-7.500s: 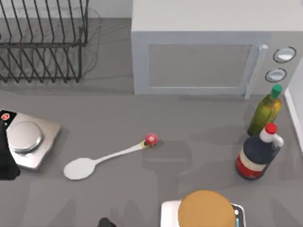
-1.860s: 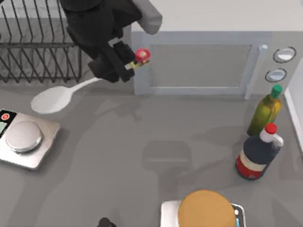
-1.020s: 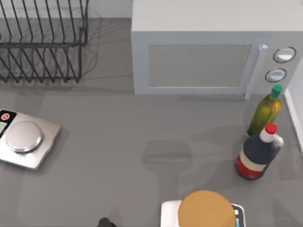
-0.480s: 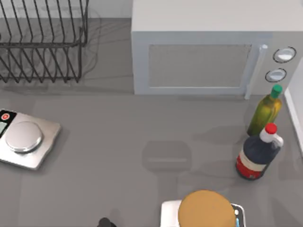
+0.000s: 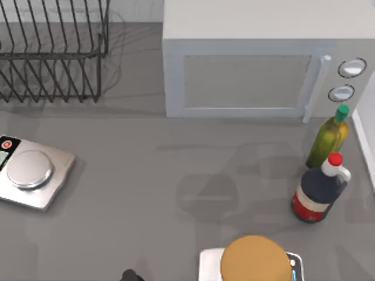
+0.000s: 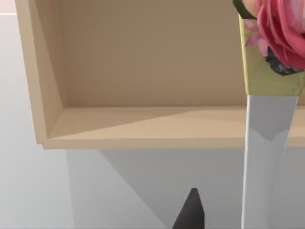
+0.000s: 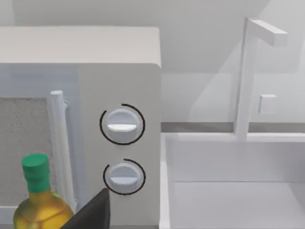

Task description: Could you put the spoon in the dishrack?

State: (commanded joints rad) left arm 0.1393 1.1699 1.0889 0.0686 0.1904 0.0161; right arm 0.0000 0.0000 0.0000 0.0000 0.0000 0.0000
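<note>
The spoon (image 6: 264, 162) hangs close before the left wrist camera, its white handle upright and the pink knob (image 6: 281, 28) at the handle's end. My left gripper is shut on it, and one dark fingertip (image 6: 190, 214) pokes up beside the handle. The black wire dishrack (image 5: 53, 55) stands at the table's back left in the top view. A dark part of my right gripper (image 7: 93, 214) shows in front of the microwave's knobs.
A white microwave (image 5: 252, 64) fills the back middle and right. A silver scale (image 5: 29, 175) sits at the left, with an oil bottle (image 5: 328, 137) and a dark bottle (image 5: 319, 190) at the right. A brown round loaf (image 5: 255, 260) lies at the front. A wooden shelf (image 6: 143, 71) faces the left wrist.
My left arm lifted the spoon off the table and carried it beside the dishrack, then rose out of the top view. Shadows on the table have shifted in the last half second.
</note>
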